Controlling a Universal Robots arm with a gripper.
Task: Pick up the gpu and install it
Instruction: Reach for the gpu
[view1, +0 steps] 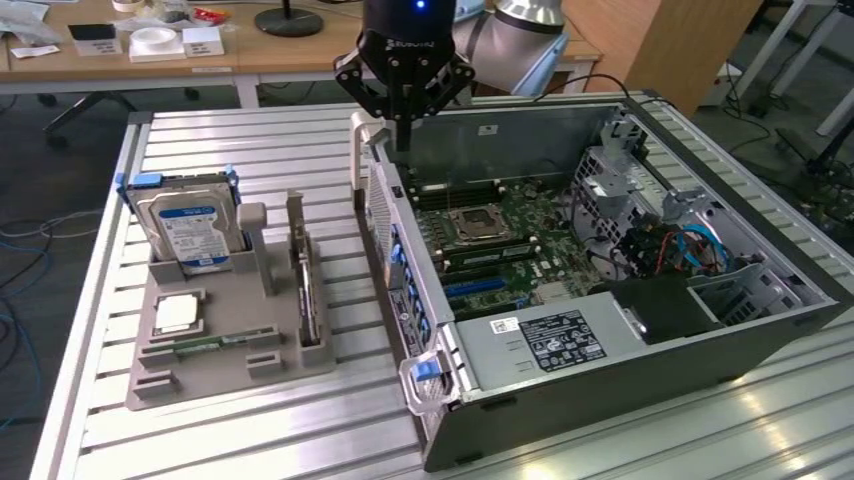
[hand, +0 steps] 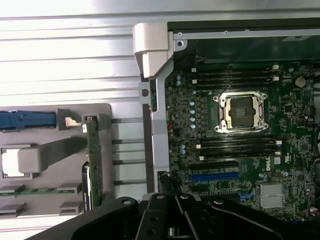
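The gpu (view1: 308, 295) stands on its long edge in a slot of the grey holder (view1: 227, 375), at the exterior view's left of the open computer case (view1: 641, 350). From the wrist view it is a thin green and black strip, the gpu (hand: 93, 165). My gripper (view1: 400, 135) hangs above the case's rear wall near its white latch (view1: 360, 130), well away from the card. Its fingers are shut with nothing between them. The gripper (hand: 174, 217) shows as dark links over the motherboard (hand: 235, 150), near the blue slot (hand: 215, 176).
A silver hard drive (view1: 194, 225) with a blue-white label stands upright in the holder. A processor (view1: 176, 314) lies flat in it and a memory stick (view1: 200, 345) stands on its long edge. The ribbed metal table (view1: 254, 145) carries everything. Desks with clutter stand behind.
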